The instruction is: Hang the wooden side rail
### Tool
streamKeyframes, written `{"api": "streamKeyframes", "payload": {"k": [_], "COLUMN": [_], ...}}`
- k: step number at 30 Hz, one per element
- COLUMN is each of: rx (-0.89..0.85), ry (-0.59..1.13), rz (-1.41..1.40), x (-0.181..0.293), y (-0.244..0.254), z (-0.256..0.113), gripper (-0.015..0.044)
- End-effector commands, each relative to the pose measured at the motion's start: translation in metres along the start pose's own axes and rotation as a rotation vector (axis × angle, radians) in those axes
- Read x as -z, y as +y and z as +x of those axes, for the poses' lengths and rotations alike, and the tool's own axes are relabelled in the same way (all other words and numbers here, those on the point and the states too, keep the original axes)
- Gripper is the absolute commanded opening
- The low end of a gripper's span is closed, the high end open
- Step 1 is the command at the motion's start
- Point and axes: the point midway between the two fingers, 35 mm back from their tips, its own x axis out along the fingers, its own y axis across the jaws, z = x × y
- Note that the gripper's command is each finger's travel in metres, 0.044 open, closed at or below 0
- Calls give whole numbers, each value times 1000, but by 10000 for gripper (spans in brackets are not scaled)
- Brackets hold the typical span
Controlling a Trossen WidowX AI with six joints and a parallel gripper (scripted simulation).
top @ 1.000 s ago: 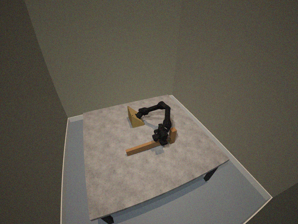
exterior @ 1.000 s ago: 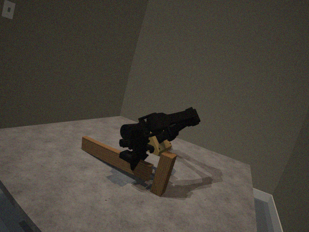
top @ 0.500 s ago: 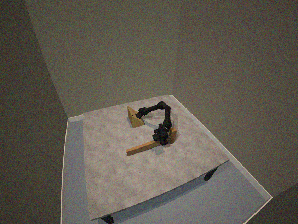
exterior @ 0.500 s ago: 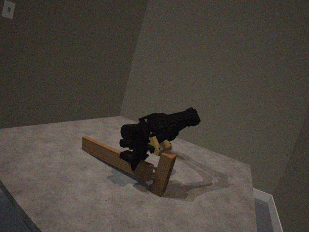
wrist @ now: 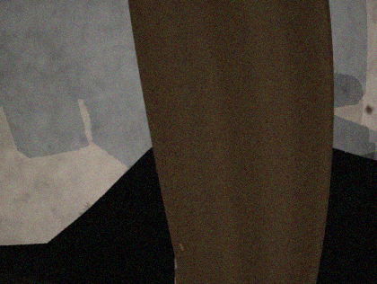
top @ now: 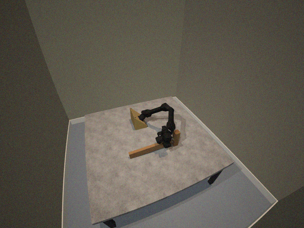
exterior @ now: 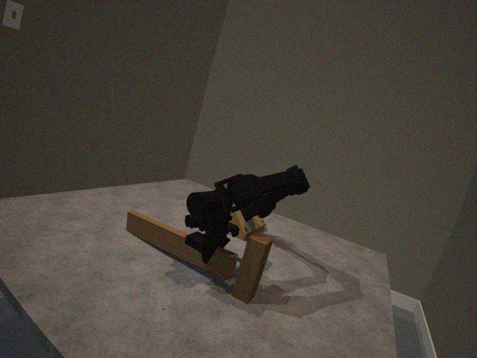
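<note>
The brown wooden rail (top: 146, 150) (exterior: 161, 234) (wrist: 242, 112) points its near end at the post. Its far end appears to rest on the table; its near end looks slightly raised. My gripper (top: 167, 145) (exterior: 214, 251) (wrist: 211, 151) is shut on the rail near that end, with a finger on each side. The headboard post (top: 176, 137) (exterior: 252, 267) stands upright just beyond the rail's end. A narrow gap shows between them in the exterior view. A small dark bit shows there, but the hooks cannot be made out clearly. The slot and pins are hidden.
A yellow wedge-shaped block (top: 138, 124) (exterior: 238, 224) stands by the arm's base, toward the back of the table (top: 117, 181) (exterior: 115, 308). The arm (top: 171, 117) (exterior: 265, 186) arches from there to the rail, passing close to the post.
</note>
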Motion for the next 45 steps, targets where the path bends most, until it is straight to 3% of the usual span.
{"api": "streamKeyframes", "payload": {"k": [1, 45], "rx": [-10, -10], "ry": [-1, -1], "rz": [1, 1], "x": [3, 8], "y": [1, 1], "z": [-4, -4], "gripper": [0, 0]}}
